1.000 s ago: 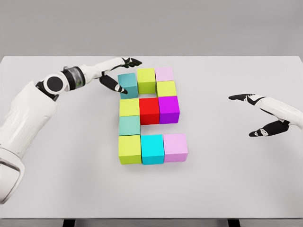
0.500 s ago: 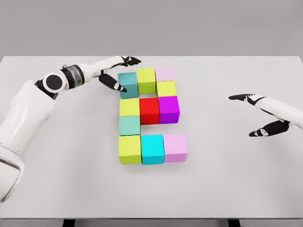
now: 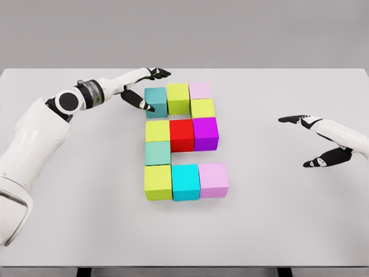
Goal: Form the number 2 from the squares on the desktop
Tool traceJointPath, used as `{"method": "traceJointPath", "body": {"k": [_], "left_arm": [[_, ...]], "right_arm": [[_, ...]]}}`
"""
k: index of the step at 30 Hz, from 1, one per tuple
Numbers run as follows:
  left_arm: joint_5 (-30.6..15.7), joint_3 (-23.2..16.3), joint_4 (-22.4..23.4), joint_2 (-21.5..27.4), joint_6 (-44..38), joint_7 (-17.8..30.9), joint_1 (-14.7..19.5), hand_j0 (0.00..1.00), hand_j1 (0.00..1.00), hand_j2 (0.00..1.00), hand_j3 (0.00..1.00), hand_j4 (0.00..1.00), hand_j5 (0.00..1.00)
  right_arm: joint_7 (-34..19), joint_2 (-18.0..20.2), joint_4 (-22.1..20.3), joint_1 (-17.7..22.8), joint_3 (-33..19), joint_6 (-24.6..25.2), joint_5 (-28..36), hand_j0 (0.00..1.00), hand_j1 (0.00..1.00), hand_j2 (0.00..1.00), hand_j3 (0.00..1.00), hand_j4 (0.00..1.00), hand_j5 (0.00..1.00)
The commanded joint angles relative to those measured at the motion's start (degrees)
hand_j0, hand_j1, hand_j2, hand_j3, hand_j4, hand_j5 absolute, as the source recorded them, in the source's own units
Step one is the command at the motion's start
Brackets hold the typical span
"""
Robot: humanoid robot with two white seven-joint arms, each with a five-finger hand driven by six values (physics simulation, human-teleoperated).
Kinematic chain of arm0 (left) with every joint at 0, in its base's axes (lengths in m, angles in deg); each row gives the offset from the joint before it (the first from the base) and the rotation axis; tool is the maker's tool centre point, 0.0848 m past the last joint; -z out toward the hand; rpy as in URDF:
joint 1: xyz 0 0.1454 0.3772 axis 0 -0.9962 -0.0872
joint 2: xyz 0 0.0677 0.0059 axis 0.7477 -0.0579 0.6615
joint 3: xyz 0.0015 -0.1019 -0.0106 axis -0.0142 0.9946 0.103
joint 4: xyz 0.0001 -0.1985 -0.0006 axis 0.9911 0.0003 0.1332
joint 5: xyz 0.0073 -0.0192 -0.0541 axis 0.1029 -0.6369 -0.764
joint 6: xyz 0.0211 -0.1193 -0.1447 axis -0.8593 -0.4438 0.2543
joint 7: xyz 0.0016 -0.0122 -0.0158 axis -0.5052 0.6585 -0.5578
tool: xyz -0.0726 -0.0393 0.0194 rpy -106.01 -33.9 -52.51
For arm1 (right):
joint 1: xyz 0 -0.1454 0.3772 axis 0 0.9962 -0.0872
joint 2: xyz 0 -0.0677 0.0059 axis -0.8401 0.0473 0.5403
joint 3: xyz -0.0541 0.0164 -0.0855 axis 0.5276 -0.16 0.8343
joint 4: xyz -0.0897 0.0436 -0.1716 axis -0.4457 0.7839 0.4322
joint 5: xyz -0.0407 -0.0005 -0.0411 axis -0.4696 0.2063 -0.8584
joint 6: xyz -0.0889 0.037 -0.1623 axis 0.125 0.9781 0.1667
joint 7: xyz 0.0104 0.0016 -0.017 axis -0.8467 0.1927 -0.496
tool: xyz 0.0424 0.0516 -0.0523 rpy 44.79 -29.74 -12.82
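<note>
Coloured cubes form a blocky figure in the middle of the white table [image 3: 75,219]. Top row: teal cube [image 3: 155,102], lime cube [image 3: 178,98], pale pink cube [image 3: 200,90]. Below the pink one sits a lime cube [image 3: 203,108], then a row of lime [image 3: 157,131], red [image 3: 181,135] and magenta [image 3: 206,133]. A teal cube [image 3: 157,153] leads down to a bottom row of lime [image 3: 158,182], cyan [image 3: 185,181] and lilac [image 3: 213,179]. My left hand [image 3: 149,89] is open, fingers spread around the top teal cube's left side, thumb at its left face. My right hand [image 3: 305,141] hovers open, far right.
The table's far edge runs just behind the top row of cubes. Bare tabletop lies between the cube figure and my right hand, and along the front edge.
The top teal cube and my left hand have shifted very slightly up and away; the teal cube now sits closer in line with the lime cube beside it. The right arm has not moved.
</note>
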State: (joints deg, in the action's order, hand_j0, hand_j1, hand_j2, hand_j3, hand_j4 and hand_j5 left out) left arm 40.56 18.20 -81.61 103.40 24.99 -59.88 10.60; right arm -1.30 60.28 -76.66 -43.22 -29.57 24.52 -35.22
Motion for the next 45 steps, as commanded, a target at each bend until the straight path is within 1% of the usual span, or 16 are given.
{"method": "traceJointPath", "body": {"k": [1, 8, 19, 22, 32, 45], "left_arm": [[-0.34, 0.11, 0.05, -0.12, -0.07, -0.08, 0.00, 0.93, 0.93, 0.93, 0.93, 0.93, 0.93], [-0.34, 0.11, 0.14, -0.56, -0.16, -0.08, 0.00, 0.93, 0.93, 0.93, 0.93, 0.93, 0.93], [-0.34, 0.20, 0.23, -0.38, -0.51, -0.08, 0.44, 0.93, 0.93, 0.93, 0.93, 0.93, 0.93], [-0.34, 0.20, 1.37, -0.56, -0.42, -0.08, 0.53, 0.93, 0.93, 0.93, 0.93, 0.93, 0.93], [-0.34, 0.02, 1.55, -1.35, -0.42, -0.08, 0.53, 0.93, 0.93, 0.93, 0.93, 0.93, 0.93], [-0.34, 0.11, 1.55, -1.17, -0.42, -0.08, 0.88, 0.93, 0.93, 0.93, 0.93, 0.93, 0.93]], "right_arm": [[0.02, 0.08, -0.25, 0.00, 0.04, 0.15, 0.45, 1.00, 1.00, 1.00, 1.00, 1.00, 1.00], [0.02, 0.08, -1.66, 0.18, 0.04, 0.15, 0.54, 1.00, 1.00, 1.00, 1.00, 1.00, 1.00], [0.02, -0.01, -1.66, 0.18, 0.12, 0.15, 0.54, 1.00, 1.00, 1.00, 1.00, 1.00, 1.00], [0.02, -0.01, -1.66, 0.18, 0.30, 0.15, 0.45, 1.00, 1.00, 1.00, 1.00, 1.00, 1.00], [0.02, 0.08, -1.57, 0.18, 0.13, 0.15, 0.45, 1.00, 1.00, 1.00, 1.00, 1.00, 1.00], [0.02, 0.08, -1.66, 0.26, 0.12, 0.15, 0.45, 1.00, 1.00, 1.00, 1.00, 1.00, 1.00]]}}
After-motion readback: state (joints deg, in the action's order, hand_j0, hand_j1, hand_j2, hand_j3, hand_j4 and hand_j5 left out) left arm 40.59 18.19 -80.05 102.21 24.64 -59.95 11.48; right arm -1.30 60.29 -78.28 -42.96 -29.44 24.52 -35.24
